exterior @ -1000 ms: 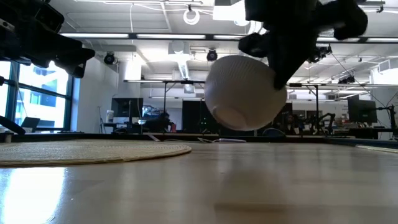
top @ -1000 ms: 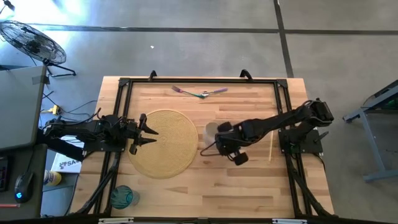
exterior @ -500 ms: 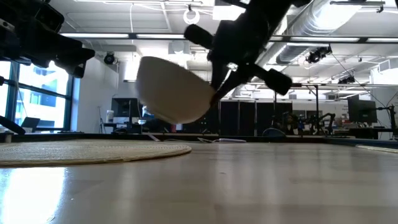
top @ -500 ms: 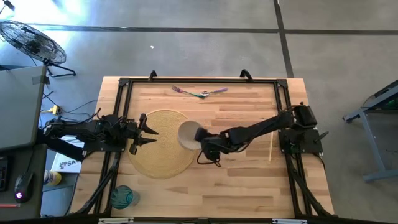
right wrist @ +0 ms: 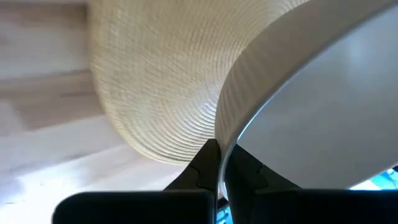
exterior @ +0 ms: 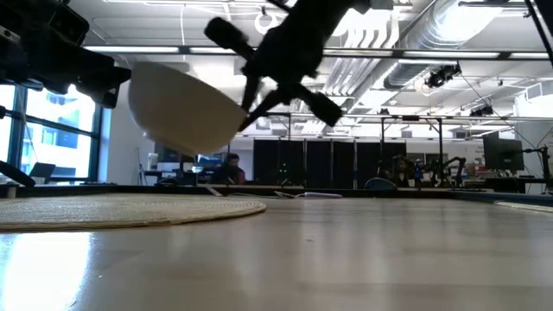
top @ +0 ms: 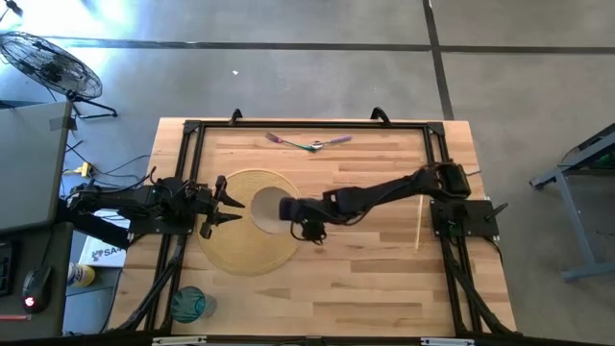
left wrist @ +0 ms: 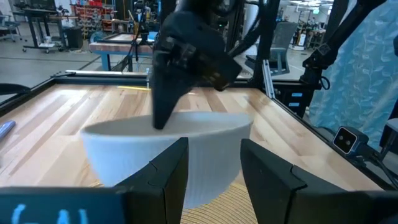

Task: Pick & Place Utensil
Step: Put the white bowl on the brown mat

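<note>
A white bowl (top: 271,205) hangs above the round woven placemat (top: 240,245), with my right gripper (top: 291,209) shut on it. In the low view the bowl (exterior: 183,117) is clear of the mat (exterior: 130,210), its mouth up and tilted. My left gripper (top: 229,204) waits open at the mat's left edge, pointing level at the bowl (left wrist: 168,149) and touching nothing. Two purple-handled utensils (top: 307,143) lie flat near the table's far edge. My right gripper pinches the bowl's rim (right wrist: 225,140) on the side toward the table's right, one finger inside the bowl and one outside. The fingers come slanting down from the table's right. The bowl is lifted clear of the mat, mouth up and tilted.
A thin wooden stick (top: 419,223) lies by the right arm's base. A blue-green glass (top: 189,304) stands at the near left corner. A black frame (top: 288,125) runs along the table's far and side edges. Bare wood lies near of and right of the mat.
My right gripper has carried the bowl toward the table's left, from beside the placemat to above its right part. The wrist has rolled, and the bowl has turned from mouth sideways to mouth up. It stays clear of the table.
</note>
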